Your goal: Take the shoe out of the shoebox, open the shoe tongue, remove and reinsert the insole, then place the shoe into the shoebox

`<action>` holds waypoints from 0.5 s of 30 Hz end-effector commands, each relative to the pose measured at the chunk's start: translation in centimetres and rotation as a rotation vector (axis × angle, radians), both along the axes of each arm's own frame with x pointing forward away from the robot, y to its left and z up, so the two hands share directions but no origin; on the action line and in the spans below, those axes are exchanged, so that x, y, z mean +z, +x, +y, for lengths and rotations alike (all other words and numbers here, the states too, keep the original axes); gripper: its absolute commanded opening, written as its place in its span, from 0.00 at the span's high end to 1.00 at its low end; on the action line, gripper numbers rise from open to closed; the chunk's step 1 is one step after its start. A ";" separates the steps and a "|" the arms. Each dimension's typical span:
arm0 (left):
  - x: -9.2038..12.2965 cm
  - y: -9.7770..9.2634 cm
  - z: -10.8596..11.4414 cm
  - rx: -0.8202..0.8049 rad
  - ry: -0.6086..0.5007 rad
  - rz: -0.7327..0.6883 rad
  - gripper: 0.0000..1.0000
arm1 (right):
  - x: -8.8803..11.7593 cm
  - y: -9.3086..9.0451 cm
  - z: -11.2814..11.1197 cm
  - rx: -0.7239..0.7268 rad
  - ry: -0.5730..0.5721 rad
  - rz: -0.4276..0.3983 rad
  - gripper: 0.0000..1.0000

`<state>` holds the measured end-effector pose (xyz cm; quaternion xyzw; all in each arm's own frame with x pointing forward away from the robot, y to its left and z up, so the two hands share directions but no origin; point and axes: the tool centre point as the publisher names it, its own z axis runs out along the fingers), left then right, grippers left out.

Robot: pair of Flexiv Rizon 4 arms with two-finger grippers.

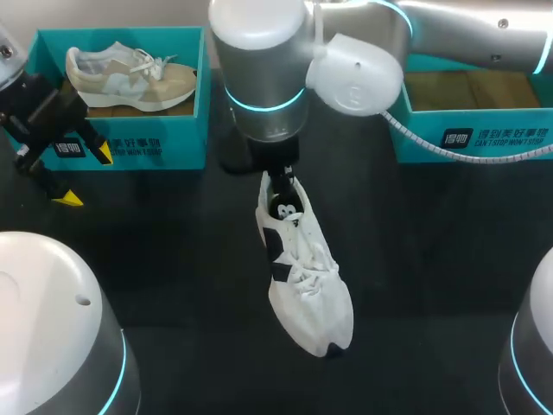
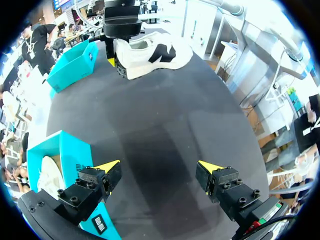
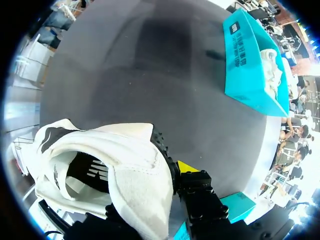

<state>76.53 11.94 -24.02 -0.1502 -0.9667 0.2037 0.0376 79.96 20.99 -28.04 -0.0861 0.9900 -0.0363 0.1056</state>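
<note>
Dark tabletop (image 1: 173, 259) in the head view: we see the white shoe (image 1: 304, 277) mid-table, our right gripper (image 1: 282, 183) clamped on its heel. Our left gripper (image 1: 85, 177) hangs beside the teal shoebox (image 1: 130, 143), which holds a beige shoe (image 1: 130, 78). Left wrist view: fingers spread wide, nothing between them. Right wrist view: heel collar pinched, one yellow tip outside.

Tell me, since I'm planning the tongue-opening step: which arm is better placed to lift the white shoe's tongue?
Likely left. The left pincer is open and empty, with the white shoe ahead of it; the right pincer is shut on its heel.
</note>
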 end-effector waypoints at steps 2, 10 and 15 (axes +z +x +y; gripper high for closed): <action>0.0 -0.1 0.1 0.000 0.001 -0.001 0.00 | 0.1 -0.1 -0.3 0.001 0.004 0.001 1.00; 0.0 -0.1 0.1 0.000 0.001 -0.001 0.00 | 3.7 3.6 -4.6 -0.020 -0.061 -0.009 1.00; 0.0 -0.1 0.1 0.000 0.001 -0.001 0.00 | 7.0 6.7 -8.8 -0.055 -0.130 -0.052 1.00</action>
